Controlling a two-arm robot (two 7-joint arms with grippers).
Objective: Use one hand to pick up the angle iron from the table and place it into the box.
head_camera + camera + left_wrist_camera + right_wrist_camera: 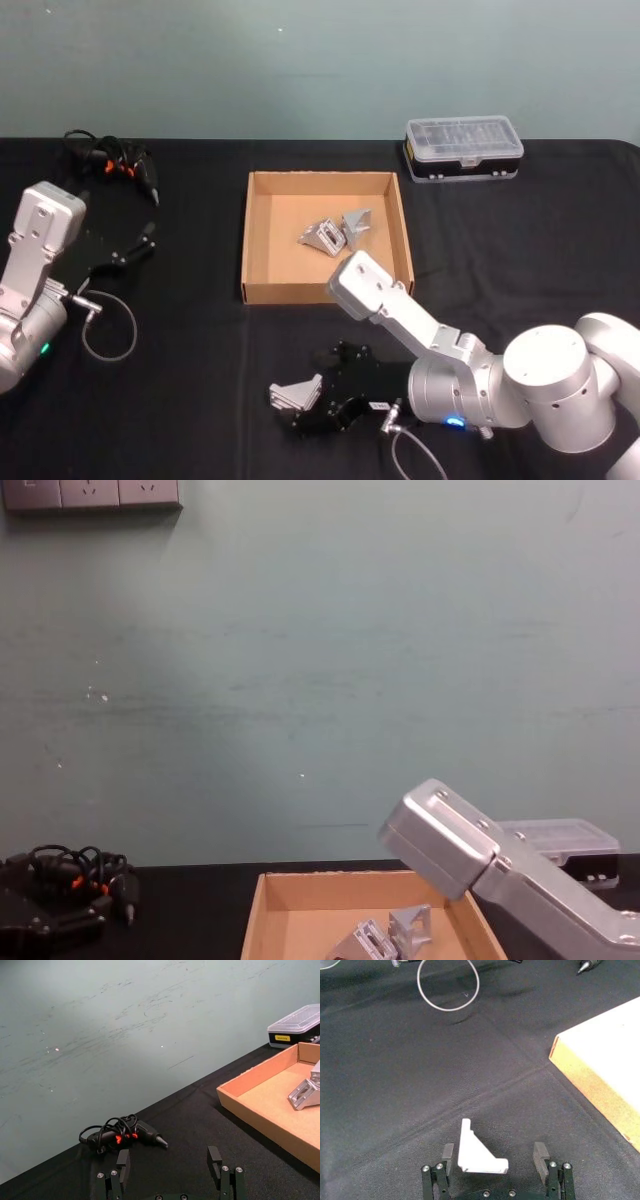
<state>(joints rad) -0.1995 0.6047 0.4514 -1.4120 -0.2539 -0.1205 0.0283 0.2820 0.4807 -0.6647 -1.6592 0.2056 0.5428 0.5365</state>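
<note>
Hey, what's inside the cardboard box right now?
Two silver angle irons lie close together near the middle of the floor of the box. The visible rest is bare cardboard. The right arm covers the near right corner, so that spot cannot be checked.

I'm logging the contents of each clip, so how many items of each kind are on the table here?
Angle irons: 3, two in the cardboard box, one on the table between the open fingers of the right tool
Cardboard box: 1
Clear-lidded plastic case: 1
Black handheld device with cable: 1
Total: 6
</note>
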